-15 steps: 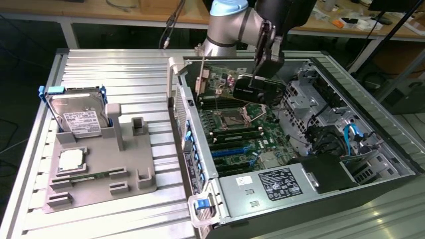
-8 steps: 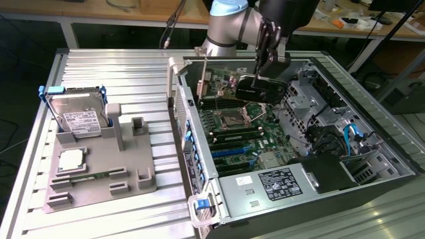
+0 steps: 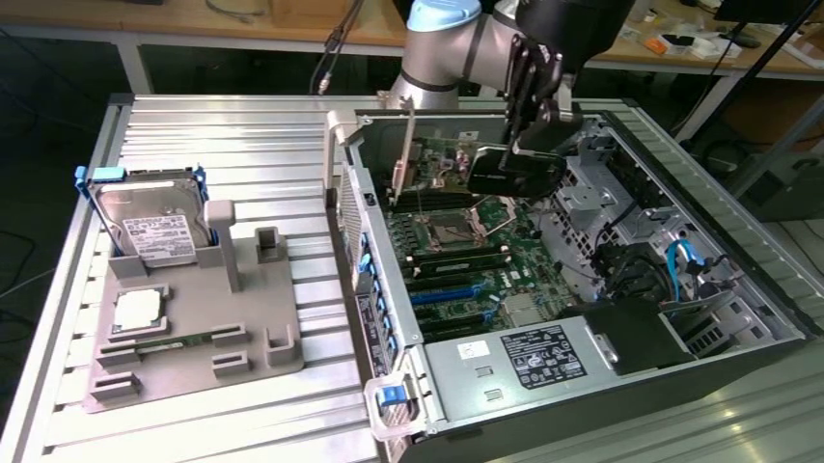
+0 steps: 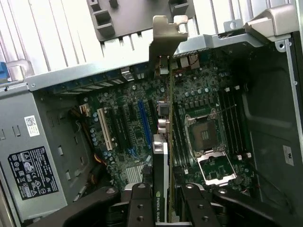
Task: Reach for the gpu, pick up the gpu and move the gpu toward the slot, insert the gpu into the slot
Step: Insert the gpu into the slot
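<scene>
The gpu (image 3: 438, 166) is held on edge above the open computer case (image 3: 373, 207), over the far part of the motherboard. Its grey end bracket (image 3: 409, 125) rises above the case wall. My gripper (image 3: 515, 172) is shut on the card's upper edge. In the wrist view the gpu (image 4: 160, 156) runs edge-on from between my fingers (image 4: 139, 203) to its bracket (image 4: 165, 33). It lies between the blue slot (image 4: 144, 123) and the CPU socket (image 4: 206, 137), in line with a dark slot. Its lower edge hangs clear above the slot.
On the exterior view's left, a grey fixture (image 3: 193, 333) holds a silver hard drive (image 3: 154, 231) and a small square chip (image 3: 138, 309). The case also holds RAM slots (image 4: 232, 123), a power supply (image 3: 541, 352) and blue cables (image 3: 676, 265) near the drive bays.
</scene>
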Tool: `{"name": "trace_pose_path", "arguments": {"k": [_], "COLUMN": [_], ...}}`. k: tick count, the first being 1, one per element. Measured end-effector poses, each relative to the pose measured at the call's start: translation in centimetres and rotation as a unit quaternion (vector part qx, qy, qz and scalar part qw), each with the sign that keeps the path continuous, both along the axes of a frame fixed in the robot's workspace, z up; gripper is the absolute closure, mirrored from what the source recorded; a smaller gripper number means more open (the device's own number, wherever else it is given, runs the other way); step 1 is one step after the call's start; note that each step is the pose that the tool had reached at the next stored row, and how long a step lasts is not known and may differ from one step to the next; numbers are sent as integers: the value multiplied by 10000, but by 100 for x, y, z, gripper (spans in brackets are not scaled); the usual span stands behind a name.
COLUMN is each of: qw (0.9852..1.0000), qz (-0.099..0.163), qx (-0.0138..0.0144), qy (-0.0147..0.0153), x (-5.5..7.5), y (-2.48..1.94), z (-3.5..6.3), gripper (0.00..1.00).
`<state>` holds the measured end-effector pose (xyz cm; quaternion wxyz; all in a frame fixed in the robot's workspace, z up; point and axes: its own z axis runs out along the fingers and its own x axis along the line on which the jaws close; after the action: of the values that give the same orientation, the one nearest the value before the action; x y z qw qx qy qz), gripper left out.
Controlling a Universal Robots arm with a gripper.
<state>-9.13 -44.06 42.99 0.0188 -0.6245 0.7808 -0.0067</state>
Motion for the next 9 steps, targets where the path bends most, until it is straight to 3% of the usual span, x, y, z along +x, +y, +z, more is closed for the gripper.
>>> {"name": "trace_pose_path", "arguments": {"k": [9], "qw": [9994], "qz": [342], "qx": [0], "qy": [0], "x": [146], "y": [0], "z": [-8], "gripper": [73]}}
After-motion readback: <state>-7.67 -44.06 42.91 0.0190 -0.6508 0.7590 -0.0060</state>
